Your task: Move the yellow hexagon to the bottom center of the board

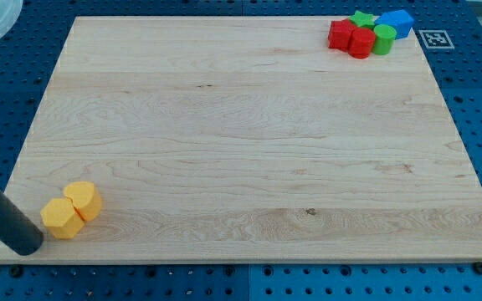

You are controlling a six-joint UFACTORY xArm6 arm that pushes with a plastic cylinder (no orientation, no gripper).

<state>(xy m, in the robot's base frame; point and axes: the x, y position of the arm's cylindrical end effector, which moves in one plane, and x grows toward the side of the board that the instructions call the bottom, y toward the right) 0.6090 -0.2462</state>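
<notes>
Two yellow blocks sit touching near the board's bottom left corner. The lower-left one (pixel 61 218) looks like a hexagon; the upper-right one (pixel 84 200) is a heart shape. My tip (pixel 27 245) rests on the board just left of and slightly below the lower yellow block, a small gap away. The dark rod slants up to the view's left edge.
A cluster of blocks lies at the board's top right corner: two red blocks (pixel 351 37), a green cylinder (pixel 384 38), another green block (pixel 361 18) and a blue block (pixel 397 22). The wooden board (pixel 249 134) lies on a blue pegboard.
</notes>
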